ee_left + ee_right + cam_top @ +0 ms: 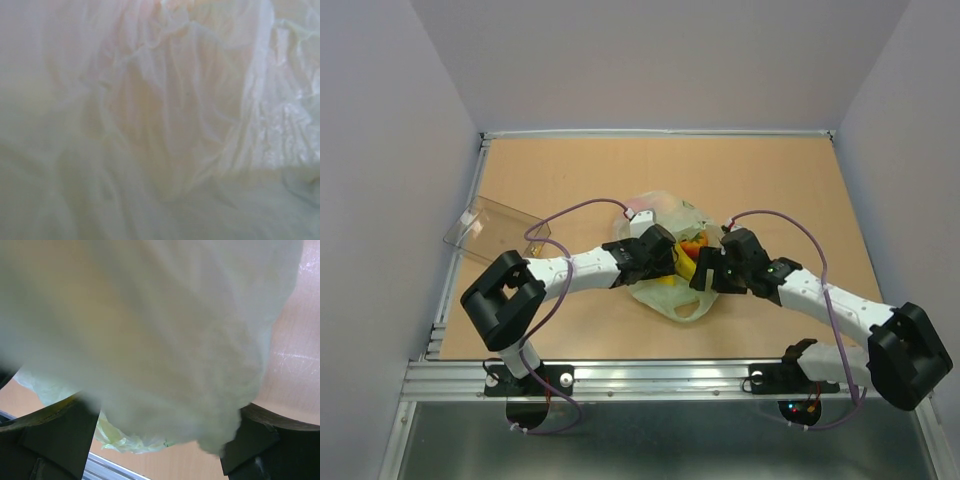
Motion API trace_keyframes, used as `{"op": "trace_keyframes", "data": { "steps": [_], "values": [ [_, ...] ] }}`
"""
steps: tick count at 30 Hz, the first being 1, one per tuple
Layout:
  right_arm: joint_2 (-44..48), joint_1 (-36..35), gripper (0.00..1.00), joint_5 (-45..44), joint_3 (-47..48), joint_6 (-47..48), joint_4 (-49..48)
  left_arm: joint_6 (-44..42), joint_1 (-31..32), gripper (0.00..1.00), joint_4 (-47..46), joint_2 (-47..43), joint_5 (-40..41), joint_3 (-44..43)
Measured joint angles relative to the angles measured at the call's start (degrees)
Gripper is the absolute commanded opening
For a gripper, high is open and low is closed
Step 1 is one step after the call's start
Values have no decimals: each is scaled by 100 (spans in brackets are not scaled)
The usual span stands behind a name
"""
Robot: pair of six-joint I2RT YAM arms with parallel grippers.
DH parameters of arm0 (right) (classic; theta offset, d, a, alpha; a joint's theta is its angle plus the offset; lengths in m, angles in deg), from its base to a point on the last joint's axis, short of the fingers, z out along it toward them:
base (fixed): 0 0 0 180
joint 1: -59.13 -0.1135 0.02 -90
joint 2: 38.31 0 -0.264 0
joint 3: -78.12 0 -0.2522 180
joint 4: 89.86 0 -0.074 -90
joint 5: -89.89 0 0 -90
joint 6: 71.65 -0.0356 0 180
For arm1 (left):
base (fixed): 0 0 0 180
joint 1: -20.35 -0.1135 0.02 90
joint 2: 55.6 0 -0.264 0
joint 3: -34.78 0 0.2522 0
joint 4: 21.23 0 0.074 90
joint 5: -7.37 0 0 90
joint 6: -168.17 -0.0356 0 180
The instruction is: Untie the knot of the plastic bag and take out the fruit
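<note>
1. Tan table [770, 190]; both arms reach from the near edge to its middle.
2. Plastic bag [665, 207], pale green and crinkly, lies mid-table between the two arms. It is slumped, with film spread toward the near edge.
3. Clear box [485, 228] sits tilted at the left table edge, well apart from the bag.
4. Left gripper [672, 260] is pushed into the bag's left side. My left wrist view is nothing but film, so I cannot tell how its jaws stand.
5. Right gripper [705, 272] is at the bag's right side, jaws spread wide. In my right wrist view bag film hangs between the dark fingers [55, 440].
6. Fruit [692, 248]: orange and yellow bits show inside the bag, between the two grippers.
7. Handle loop [688, 308] lies flat on the table at the bag's near end.
</note>
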Motion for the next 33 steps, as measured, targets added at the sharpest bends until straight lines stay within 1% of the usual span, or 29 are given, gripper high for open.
{"op": "trace_keyframes", "data": {
  "steps": [1,6,9,11,13,14,15,16,18,19,23,27,33],
  "values": [
    [-42,0,89,15,0,0,-11,-4,0,68,-2,4,-7,-7],
    [-175,0,88,57,0,2,-92,-61,-7,58,-52,15,-11,-15],
    [-267,0,88,63,0,4,-98,-118,-57,57,-72,105,-31,-105],
    [-304,0,88,63,0,4,-101,-164,-90,39,-94,146,-31,-151],
    [-304,0,87,61,-2,4,-109,-199,-146,28,-101,153,-31,-160],
    [-304,0,86,61,-13,4,-131,-227,-179,24,-105,151,-28,-160],
    [-304,0,86,61,-42,4,-164,-258,-208,15,-107,151,-31,-160],
    [-304,0,86,59,-72,4,-188,-286,-236,10,-107,149,-28,-160],
    [-304,0,85,59,-116,2,-201,-352,-280,7,-103,138,-28,-160],
    [-304,0,85,59,-133,0,-212,-398,-304,3,-85,125,-28,-160],
    [-304,0,83,-17,-162,0,-223,-566,-339,2,111,-63,-22,-162],
    [-332,0,83,-118,-162,2,-221,-654,-380,2,275,-629,-44,-240],
    [-483,-2,83,-223,-160,0,-221,-710,-750,1,179,-1587,-612,-308]
  ]
}}
